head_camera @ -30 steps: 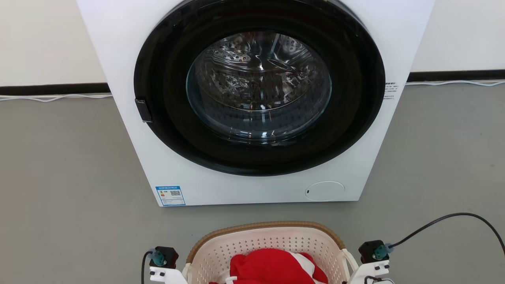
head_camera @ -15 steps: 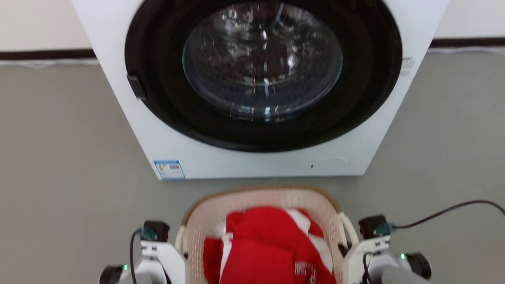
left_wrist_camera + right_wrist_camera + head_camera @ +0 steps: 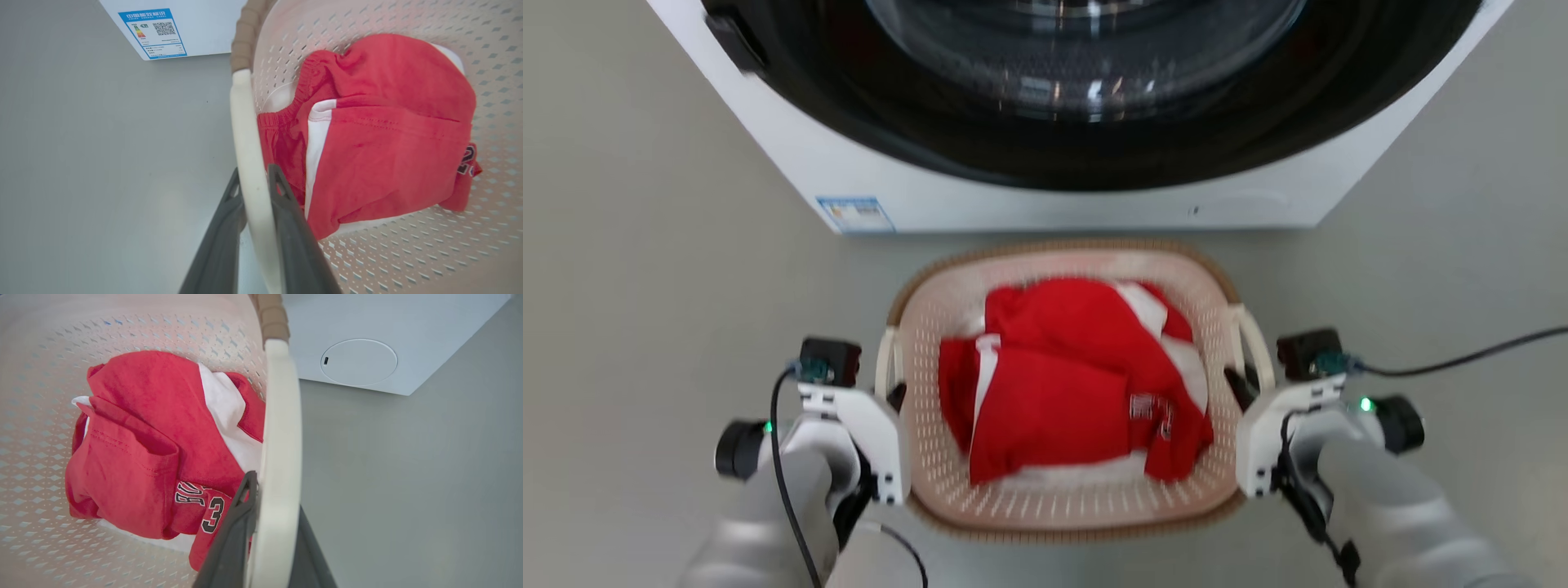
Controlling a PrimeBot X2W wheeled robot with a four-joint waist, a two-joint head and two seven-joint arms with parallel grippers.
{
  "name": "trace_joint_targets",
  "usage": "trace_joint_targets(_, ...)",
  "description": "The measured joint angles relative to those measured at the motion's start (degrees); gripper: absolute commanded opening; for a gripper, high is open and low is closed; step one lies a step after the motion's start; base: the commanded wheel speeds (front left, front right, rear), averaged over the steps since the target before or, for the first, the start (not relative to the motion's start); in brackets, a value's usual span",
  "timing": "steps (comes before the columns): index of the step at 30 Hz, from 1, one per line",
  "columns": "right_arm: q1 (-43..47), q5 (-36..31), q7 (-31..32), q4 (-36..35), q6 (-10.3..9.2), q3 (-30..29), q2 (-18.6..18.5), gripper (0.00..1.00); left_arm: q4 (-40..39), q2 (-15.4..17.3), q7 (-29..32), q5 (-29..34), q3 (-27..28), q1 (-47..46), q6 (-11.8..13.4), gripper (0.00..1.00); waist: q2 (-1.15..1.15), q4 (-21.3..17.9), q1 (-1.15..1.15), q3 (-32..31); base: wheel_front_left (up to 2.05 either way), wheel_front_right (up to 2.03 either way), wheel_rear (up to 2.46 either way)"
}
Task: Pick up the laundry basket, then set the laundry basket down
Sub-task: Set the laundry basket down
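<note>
The blue label point(image 3: 153, 32) on the washer point(image 3: 204, 28) reads 中国能效标识; the red garment point(image 3: 135, 457) bears a 3.

The laundry basket point(image 3: 1066, 245) is cream-white and perforated, with a tan rim and white side handles. It sits upright near the washer point(image 3: 1045, 204) and holds red-and-white clothes point(image 3: 1054, 392).

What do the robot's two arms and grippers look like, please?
The left gripper and right gripper have tapered dark grey fingers on white blocky housings with green lights. Each carries a black module with a teal connector and black cable; the forearms are pale grey.
</note>
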Motion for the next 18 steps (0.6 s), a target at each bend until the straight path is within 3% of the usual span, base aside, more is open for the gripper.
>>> trace_joint_targets(9, -8.8, -1.3, -2.4, 1.4, 0.0, 1.0, -1.3, 0.0, 0.0, -0.2, -3.6, 1.8, -0.6, -7.9, 0.3, 0.0, 0.0, 0.7, 0.0, 12.3, 0.0, 0.0, 0.0)
trace_joint_targets(18, -12.1, -2.1, -4.3, 2.1, 0.0, 0.9, -1.6, 0.0, -0.8, 0.3, -5.2, 3.2, -0.3, -12.0, 0.6, 0.0, 0.0, 0.9, 0.0, 21.3, 0.0, 0.0, 0.0)
